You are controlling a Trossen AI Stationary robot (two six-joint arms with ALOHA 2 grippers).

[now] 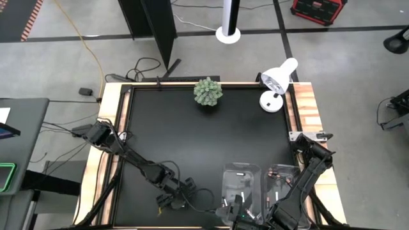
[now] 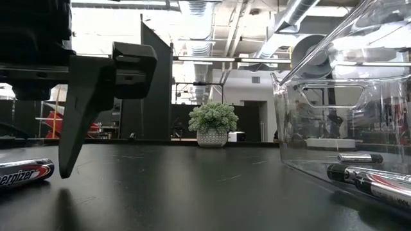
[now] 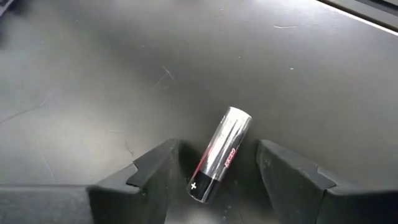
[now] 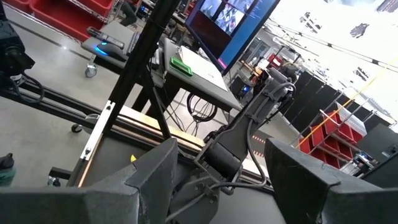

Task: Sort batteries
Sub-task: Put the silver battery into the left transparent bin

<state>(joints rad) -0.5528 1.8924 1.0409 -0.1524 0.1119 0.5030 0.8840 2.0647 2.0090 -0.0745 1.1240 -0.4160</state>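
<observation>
Silver battery, small, rigid, smooth and prone to rolling, lies on the black table between the left gripper's open jaws; best pinched mid-barrel; right gripper open, empty.

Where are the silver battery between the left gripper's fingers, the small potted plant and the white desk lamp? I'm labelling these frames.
Silver cylindrical battery with black and red label (image 3: 221,154): left wrist view, middle of its body.
Small green potted plant (image 1: 208,91): high view, centre of the foliage.
White desk lamp (image 1: 279,75): high view, on its shade.
</observation>
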